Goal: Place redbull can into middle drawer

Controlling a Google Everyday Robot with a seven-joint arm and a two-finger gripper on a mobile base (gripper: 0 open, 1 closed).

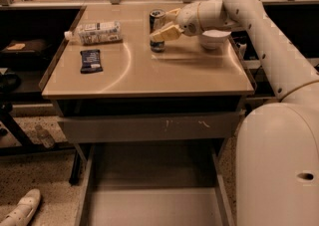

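Fingers are standing spread. The near pale one is lying across the right side of the redbull can at mid-height and the other is showing up by the can's top, so the gripper is bracketing the can rather than clearly pinching it. Whether either pad is touching metal is hard to make out. The can is standing upright near the far edge of the worktop, about midway along it. The arm is reaching in from the right over a white bowl that is sitting towards the far right corner. A plastic bottle is lying on its side near the far left corner, with a dark packet nearer the front edge, both well apart from the can. Judging handling: the can is looking light, stiff but dentable, smooth and slippery, tall and easy to tip. A hold across the mid-body with moderate squeeze is looking best. The middle drawer is standing pulled out below the front edge, under a scratched drawer front. Its floor is looking bare, and its front wall is being cut off at the bottom of the view. The can's far side and label are being hidden.
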